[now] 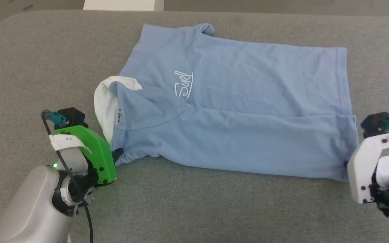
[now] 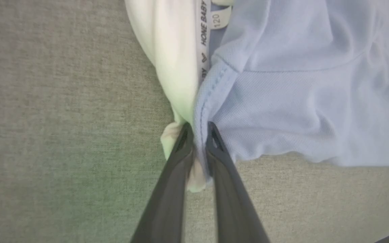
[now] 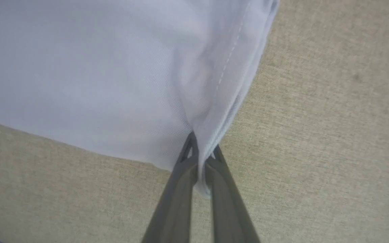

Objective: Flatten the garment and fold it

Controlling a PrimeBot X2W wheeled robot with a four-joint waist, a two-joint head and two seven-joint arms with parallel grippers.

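The garment (image 1: pixel 235 111), a light blue polo shirt with a white collar (image 1: pixel 105 101) and white "Surf" script (image 1: pixel 183 84), lies across the grey surface, its near long edge folded over the middle. My left gripper (image 1: pixel 117 154) is shut on the garment at its near-left corner beside the collar; the left wrist view shows both fingers (image 2: pixel 181 148) pinching blue and white cloth (image 2: pixel 282 101). My right gripper (image 3: pixel 201 148) is shut on the garment's near-right hem corner (image 3: pixel 214 111). In the head view its white wrist housing (image 1: pixel 366 168) covers the fingertips.
The grey padded table (image 1: pixel 194 209) has a rounded corner at the far left and bare room in front of the shirt. A white object (image 1: pixel 123 4) sits beyond the far edge. Cables run along both wrists.
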